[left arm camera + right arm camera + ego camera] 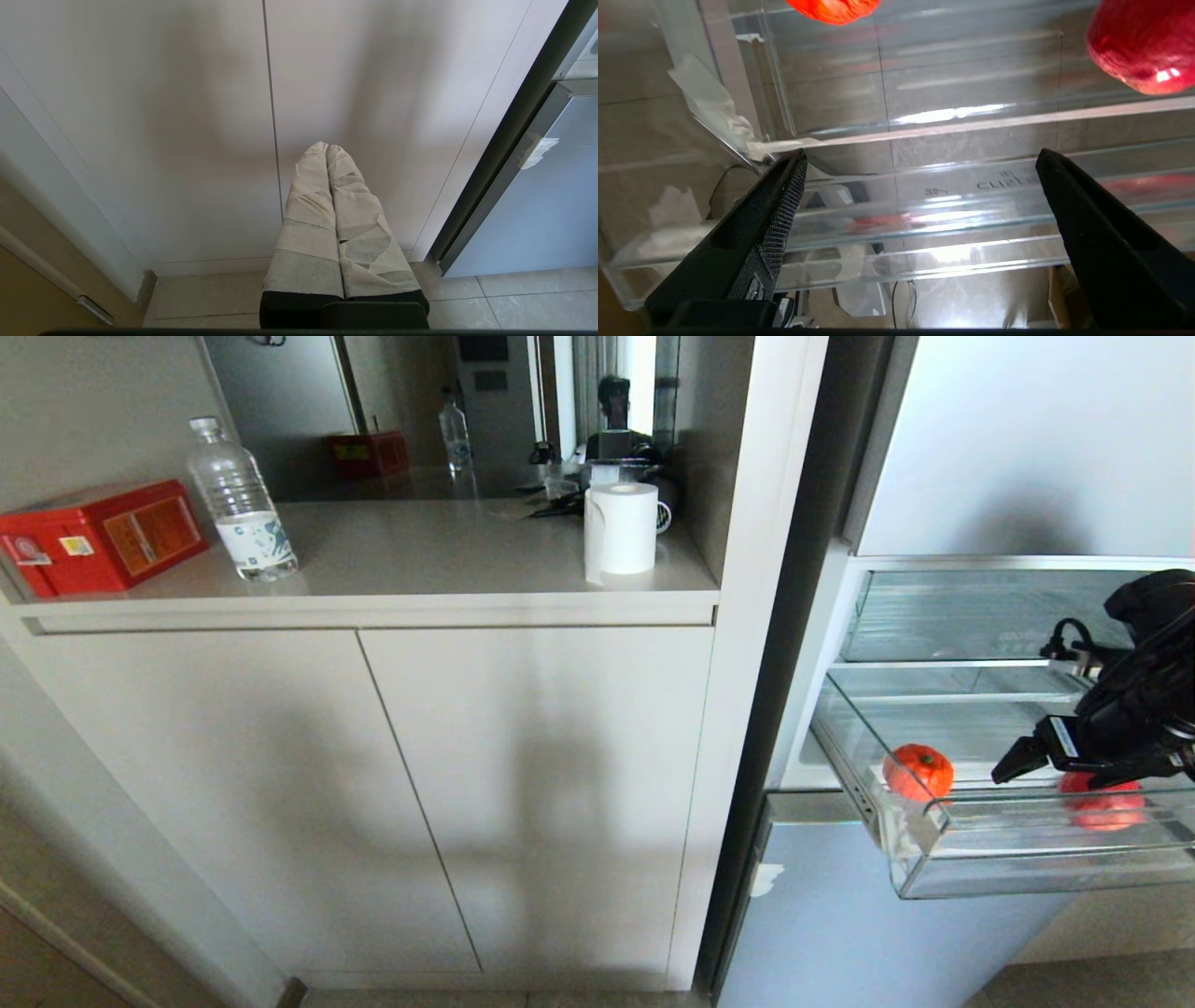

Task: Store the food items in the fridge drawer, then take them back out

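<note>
hovering over the pulled-out fridge drawer point(934, 859), the right claw point(1018, 761) has its fingers spread wide apart and holds nothing. both food items lie inside the drawer: the orange-red piece point(919, 772) near its left end, at about 9 o'clock from the claw, and the red piece point(1103, 803) just under the arm at about 4 o'clock, half hidden by it. judging from this, the pieces are stored and the take-out half is likely next.

the main risk is the clear plastic: in the right wrist view the front wall point(924, 140) sits between the fingertips point(789, 186) and the fruit, so a low reach could strike the rim and jolt the drawer. rounded fruit may also roll away from a glancing finger. the left claw point(328, 151) hangs parked by the cupboard doors point(187, 116), fingers pressed together.
</note>
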`<state>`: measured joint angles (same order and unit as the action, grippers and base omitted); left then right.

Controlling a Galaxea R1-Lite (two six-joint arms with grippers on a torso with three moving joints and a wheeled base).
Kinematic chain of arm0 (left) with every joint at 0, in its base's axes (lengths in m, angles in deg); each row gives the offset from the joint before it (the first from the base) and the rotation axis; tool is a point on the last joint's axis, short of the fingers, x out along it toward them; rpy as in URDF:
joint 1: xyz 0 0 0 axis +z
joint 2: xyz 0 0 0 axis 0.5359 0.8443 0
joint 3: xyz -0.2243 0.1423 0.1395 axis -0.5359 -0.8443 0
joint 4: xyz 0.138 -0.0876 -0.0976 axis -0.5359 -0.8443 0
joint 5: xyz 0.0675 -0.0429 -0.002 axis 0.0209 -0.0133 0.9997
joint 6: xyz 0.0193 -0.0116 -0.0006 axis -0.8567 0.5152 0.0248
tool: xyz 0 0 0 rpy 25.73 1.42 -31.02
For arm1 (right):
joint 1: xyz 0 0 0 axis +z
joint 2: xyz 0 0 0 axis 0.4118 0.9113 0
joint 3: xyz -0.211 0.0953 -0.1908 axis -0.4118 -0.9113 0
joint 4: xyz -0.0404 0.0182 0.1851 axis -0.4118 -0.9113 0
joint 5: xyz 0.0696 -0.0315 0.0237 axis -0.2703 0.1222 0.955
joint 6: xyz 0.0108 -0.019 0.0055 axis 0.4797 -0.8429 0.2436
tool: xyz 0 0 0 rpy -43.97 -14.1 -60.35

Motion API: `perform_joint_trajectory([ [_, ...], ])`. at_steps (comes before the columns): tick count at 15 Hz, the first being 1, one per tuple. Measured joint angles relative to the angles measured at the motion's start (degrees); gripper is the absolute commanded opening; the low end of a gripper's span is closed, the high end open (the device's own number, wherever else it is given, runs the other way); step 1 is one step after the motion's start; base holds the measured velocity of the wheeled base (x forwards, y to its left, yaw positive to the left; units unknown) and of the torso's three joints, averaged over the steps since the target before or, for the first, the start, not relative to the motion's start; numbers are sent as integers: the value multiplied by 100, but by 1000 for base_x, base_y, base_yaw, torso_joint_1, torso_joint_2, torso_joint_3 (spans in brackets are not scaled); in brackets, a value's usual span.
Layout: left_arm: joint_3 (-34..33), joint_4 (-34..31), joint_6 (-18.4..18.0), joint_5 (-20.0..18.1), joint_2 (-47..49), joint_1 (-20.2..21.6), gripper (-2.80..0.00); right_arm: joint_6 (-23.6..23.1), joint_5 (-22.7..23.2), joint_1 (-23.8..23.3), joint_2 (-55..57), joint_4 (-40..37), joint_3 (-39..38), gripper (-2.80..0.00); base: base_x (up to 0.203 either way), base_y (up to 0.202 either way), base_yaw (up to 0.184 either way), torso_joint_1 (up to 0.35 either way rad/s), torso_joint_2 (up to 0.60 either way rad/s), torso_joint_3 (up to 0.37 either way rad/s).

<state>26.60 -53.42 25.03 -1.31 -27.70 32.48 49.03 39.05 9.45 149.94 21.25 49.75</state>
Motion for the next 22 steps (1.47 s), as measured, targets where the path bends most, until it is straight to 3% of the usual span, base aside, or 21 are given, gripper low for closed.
perform_joint_trajectory([
  [10,0,0,3,0,0,0,-280,136,174,493,1085,1452,371,0,0,0,0,0,0,0],
  [22,0,0,3,-1,0,0,-280,350,169,656,1774,1615,664,0,0,0,0,0,0,0],
])
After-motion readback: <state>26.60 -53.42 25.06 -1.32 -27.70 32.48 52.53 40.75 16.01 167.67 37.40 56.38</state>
